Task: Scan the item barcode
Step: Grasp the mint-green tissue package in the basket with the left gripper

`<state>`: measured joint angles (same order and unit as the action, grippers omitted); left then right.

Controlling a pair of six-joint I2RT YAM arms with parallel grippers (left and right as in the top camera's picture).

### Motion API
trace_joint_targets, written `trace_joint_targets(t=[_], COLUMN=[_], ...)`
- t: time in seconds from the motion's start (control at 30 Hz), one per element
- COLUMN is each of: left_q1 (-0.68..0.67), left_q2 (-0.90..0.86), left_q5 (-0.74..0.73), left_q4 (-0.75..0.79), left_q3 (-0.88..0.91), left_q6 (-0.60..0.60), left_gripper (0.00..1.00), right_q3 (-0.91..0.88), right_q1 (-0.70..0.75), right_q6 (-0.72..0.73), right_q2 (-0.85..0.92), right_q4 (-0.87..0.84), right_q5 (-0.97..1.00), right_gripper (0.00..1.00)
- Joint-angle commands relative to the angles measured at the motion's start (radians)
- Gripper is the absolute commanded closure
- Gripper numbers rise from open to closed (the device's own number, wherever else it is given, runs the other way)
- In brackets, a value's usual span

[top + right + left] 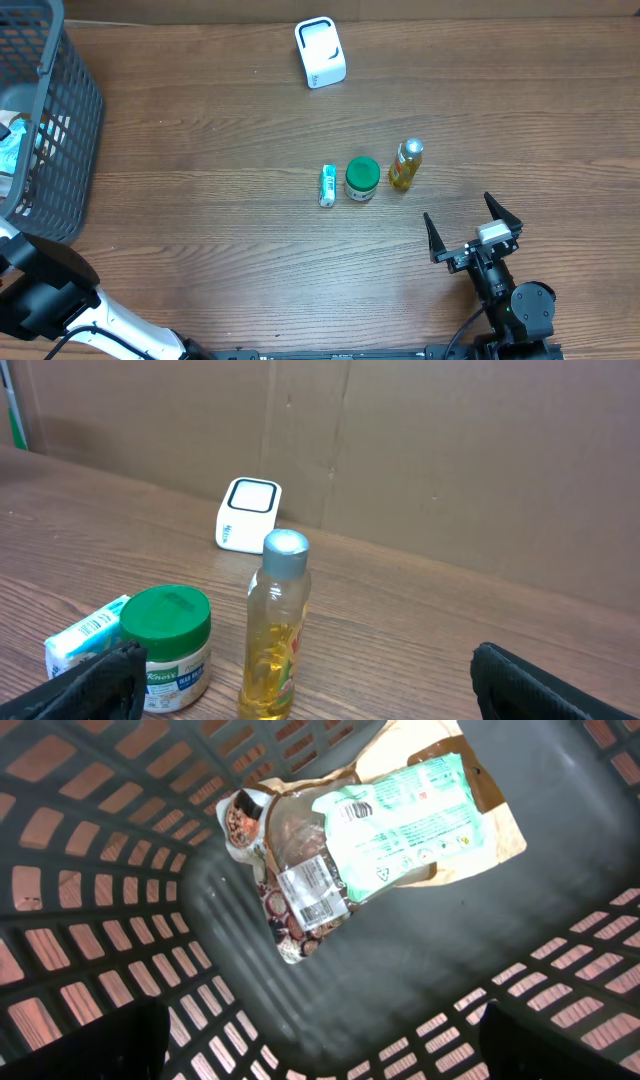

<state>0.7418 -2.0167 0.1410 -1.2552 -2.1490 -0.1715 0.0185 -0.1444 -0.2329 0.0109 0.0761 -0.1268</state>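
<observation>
Amber liquid in a clear, silver-capped bottle (pixel 406 165), upright mid-way across the wood-grain table (pixel 200 250); just left of it a squat green-lidded jar (pixel 361 179), then a small white carton (pixel 327 186) lying flat. Well beyond, a rounded white scanner (pixel 320 52). Near the bottle, right gripper (pixel 457 208) spread wide, holding nothing. Far left, dark plastic lattice basket (pixel 70 110) with crinkly packets (pixel 390 820); left gripper (pixel 320 1045) above them, fully parted, empty.

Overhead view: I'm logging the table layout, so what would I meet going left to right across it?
grey basket → small white-and-green box → green-lidded jar → yellow bottle → right end effector
</observation>
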Motion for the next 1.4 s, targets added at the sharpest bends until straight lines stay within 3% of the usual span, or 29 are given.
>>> trace_joint_targets(t=[0.0,0.13,0.67,1.0,1.37], left_q1=[0.006,0.006,-0.015,-0.103,-0.121], left_q2=[-0.034,-0.071,-0.230,-0.251,-0.332], left_q5=[0.016,0.016,0.012,0.043,0.152], left_q4=[0.014,0.034,0.197,0.329,0.320], left_q3=[0.005,0.005,0.005,0.005,0.007], left_q6=[0.052,0.077,0.377,0.670,0.743], left_gripper=[0.00,0.00,0.00,0.00,0.00], right_q3=[-0.011,-0.011,-0.011,-0.011,-0.011], right_q1=[-0.002,-0.002,-0.002,-0.002,-0.002], right_q6=[0.000,0.000,0.000,0.000,0.000], right_q2=[-0.008,-0.008,-0.008,-0.008,-0.008], right_q4=[-0.003,-0.003,-0.003,-0.003,-0.003], right_q5=[-0.002,-0.002,-0.002,-0.002,-0.002], right_gripper=[0.00,0.00,0.00,0.00,0.00])
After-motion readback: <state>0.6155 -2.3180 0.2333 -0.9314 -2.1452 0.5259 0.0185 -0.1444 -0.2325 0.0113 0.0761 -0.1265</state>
